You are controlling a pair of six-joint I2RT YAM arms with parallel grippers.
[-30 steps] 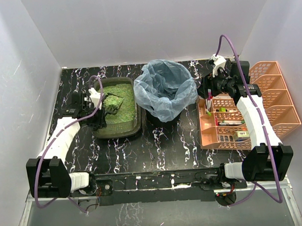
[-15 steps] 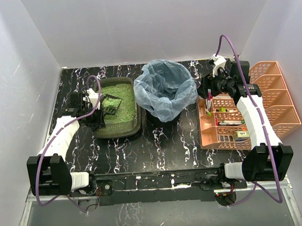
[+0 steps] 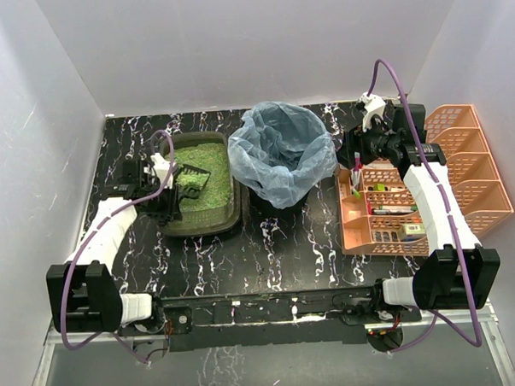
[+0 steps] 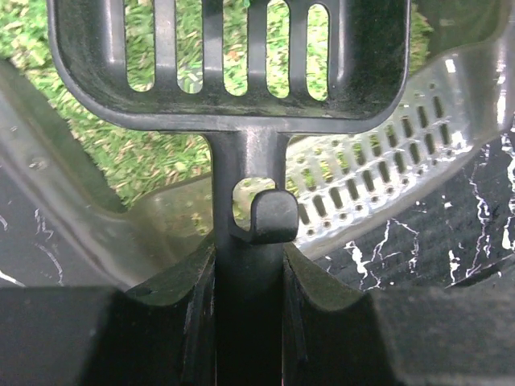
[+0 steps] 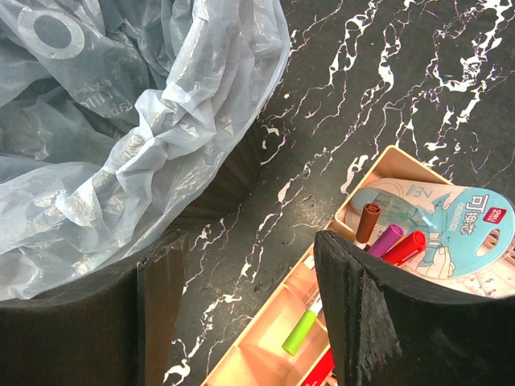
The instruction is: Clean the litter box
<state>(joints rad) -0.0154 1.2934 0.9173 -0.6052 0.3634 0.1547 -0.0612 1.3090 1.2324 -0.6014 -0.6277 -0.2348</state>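
The dark olive-green litter box [image 3: 233, 213] with green granular litter [image 3: 207, 165] sits at the left of the table. My left gripper [image 3: 170, 190] is shut on the handle of a black slotted scoop [image 3: 189, 180], whose head lies over the litter. In the left wrist view the scoop [image 4: 241, 96] fills the top, litter [image 4: 145, 157] shows through its slots, and the box rim [image 4: 386, 201] runs below. My right gripper [image 3: 359, 146] hangs open and empty between the bin and the organiser; it also shows in the right wrist view [image 5: 249, 310].
A round bin lined with a translucent blue bag [image 3: 283, 151] stands in the middle, beside the litter box. An orange slatted organiser [image 3: 411, 195] with pens and small items fills the right side. In the right wrist view the bag [image 5: 121, 121] and markers [image 5: 394, 241] show.
My left gripper has barely moved the scoop over the litter. The right arm has not moved.
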